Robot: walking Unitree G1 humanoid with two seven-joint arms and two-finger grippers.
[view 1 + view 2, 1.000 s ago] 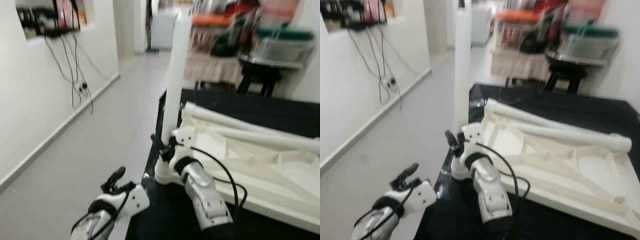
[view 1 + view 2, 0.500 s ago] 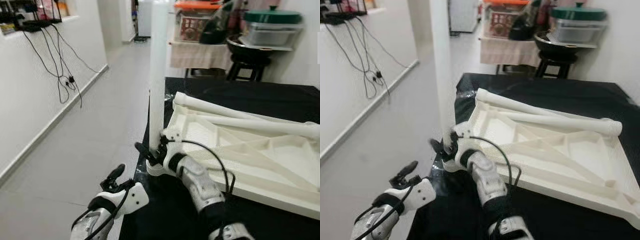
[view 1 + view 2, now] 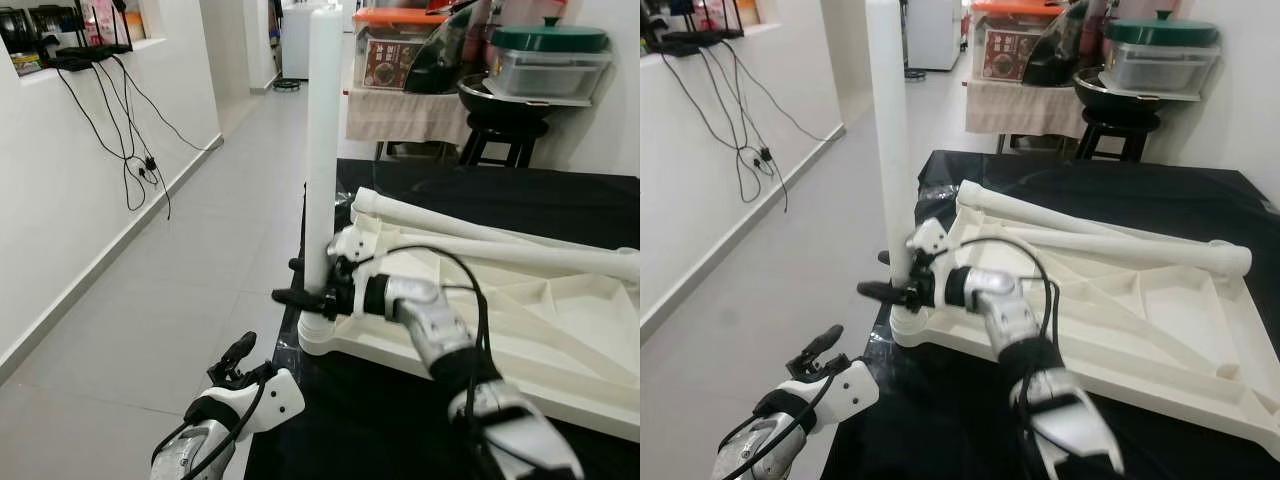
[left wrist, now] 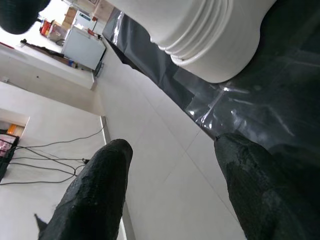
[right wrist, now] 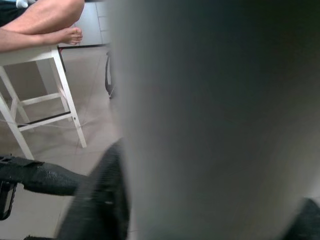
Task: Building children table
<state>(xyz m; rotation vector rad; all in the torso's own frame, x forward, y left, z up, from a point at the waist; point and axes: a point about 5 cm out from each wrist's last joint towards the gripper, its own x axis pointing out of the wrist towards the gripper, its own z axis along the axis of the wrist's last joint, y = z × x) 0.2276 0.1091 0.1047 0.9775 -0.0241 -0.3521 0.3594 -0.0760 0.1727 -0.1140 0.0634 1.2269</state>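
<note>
An upturned white plastic table top (image 3: 560, 330) lies on a black-covered surface. At its near left corner a white table leg (image 3: 323, 150) stands upright in its round socket (image 3: 320, 338). My right gripper (image 3: 288, 281) reaches in level from the right and is shut on the leg low down, one black finger (image 3: 872, 290) in front of it and one behind. In the right wrist view the leg (image 5: 210, 115) is pressed close between the fingers. My left gripper (image 3: 235, 355) hangs open off the left edge of the black surface with nothing between its fingers (image 4: 95, 195), to the near left of the socket (image 4: 210, 45).
Two loose white legs (image 3: 470, 218) lie across the table top. Behind the black surface (image 3: 560, 190) stand a stool with a pot (image 3: 505, 110) and lidded containers. Cables (image 3: 130, 140) hang on the left wall. Open tiled floor (image 3: 180, 270) lies left. A person's bare foot (image 5: 65, 35) rests by a white stool (image 5: 45, 95).
The camera has shifted and steadied. My right arm has swung round from the near side to the right of the leg, its wrist now level. The leg stays upright; the left gripper barely moved.
</note>
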